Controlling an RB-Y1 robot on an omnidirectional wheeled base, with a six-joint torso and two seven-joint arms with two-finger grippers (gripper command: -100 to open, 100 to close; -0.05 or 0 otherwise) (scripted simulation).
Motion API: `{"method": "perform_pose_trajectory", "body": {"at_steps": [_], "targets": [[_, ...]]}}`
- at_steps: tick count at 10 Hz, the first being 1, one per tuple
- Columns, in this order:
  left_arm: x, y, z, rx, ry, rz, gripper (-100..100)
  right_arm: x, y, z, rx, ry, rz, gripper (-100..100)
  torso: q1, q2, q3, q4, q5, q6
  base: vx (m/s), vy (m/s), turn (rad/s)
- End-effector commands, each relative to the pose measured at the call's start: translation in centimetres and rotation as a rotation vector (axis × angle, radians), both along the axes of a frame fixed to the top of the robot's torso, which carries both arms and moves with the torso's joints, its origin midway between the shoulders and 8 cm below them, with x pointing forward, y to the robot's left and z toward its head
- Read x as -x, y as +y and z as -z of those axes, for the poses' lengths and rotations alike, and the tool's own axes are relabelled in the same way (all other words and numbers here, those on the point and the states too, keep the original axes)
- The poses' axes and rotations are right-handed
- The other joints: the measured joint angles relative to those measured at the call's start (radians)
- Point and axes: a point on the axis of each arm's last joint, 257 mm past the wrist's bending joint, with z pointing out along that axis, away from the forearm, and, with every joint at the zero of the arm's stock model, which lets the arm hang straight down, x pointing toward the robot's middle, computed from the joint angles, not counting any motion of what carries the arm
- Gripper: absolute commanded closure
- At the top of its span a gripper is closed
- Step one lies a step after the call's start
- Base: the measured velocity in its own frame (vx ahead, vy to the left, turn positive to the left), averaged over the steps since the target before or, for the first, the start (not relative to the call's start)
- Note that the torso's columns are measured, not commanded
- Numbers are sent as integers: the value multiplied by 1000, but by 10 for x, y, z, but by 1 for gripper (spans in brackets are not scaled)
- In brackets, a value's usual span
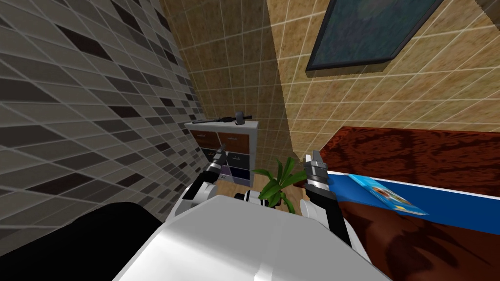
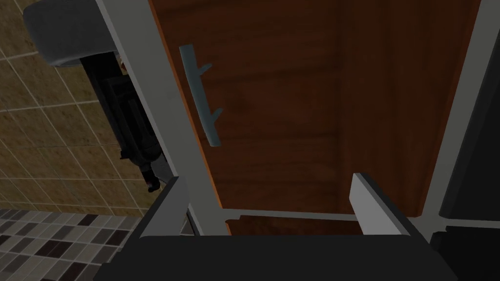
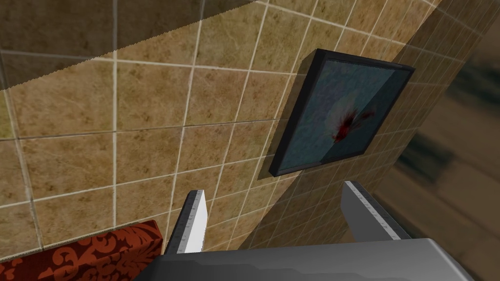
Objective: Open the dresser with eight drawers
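The dresser [image 1: 222, 146] stands against the far wall, with a white frame and brown, grey and dark drawer fronts. My left gripper [image 1: 221, 148] reaches out to its upper drawers. In the left wrist view a brown drawer front [image 2: 302, 97] lies close ahead, and its grey bar handle [image 2: 200, 92] runs beside the white frame [image 2: 156, 107]. The left gripper [image 2: 271, 205] stands open there, short of the drawer, with the handle off to one side of its fingers [image 2: 376, 205]. My right gripper [image 1: 312, 161] is raised beside the bed, open and empty [image 3: 278, 214].
A dark long tool and a small grey object [image 1: 229, 118] lie on the dresser top. A green potted plant [image 1: 278, 181] stands between the dresser and the bed [image 1: 415, 151], which carries a blue cover and a book [image 1: 390, 195]. A grey tiled wall [image 1: 73, 122] runs close on the left.
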Motion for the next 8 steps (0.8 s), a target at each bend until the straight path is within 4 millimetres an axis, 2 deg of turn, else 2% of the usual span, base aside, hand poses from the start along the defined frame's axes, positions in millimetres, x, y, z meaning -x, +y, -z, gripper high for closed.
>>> {"method": "perform_pose_trajectory", "body": {"at_steps": [1, 3, 7, 8], "targets": [[1, -1, 1, 20, 30, -5, -100, 0, 0, 0, 0, 0, 0, 0, 0, -1, 0, 0, 0, 0, 81, -68, -31], [4, -3, -7, 38, 29, -11, -100, 0, 0, 0, 0, 0, 0, 0, -1, 0, 0, 0, 0, 0, 76, -65, -35], [14, -5, -40, 68, -25, -21, -100, 0, 0, 0, 0, 0, 0, 0, 0, 1, 1, 0, 0, 0, 31, -36, -14], [13, -4, -33, 65, -11, -21, -100, 0, 0, 0, 0, 0, 0, 0, 0, 0, 0, 0, 0, 0, 0, 0, 0]]}}
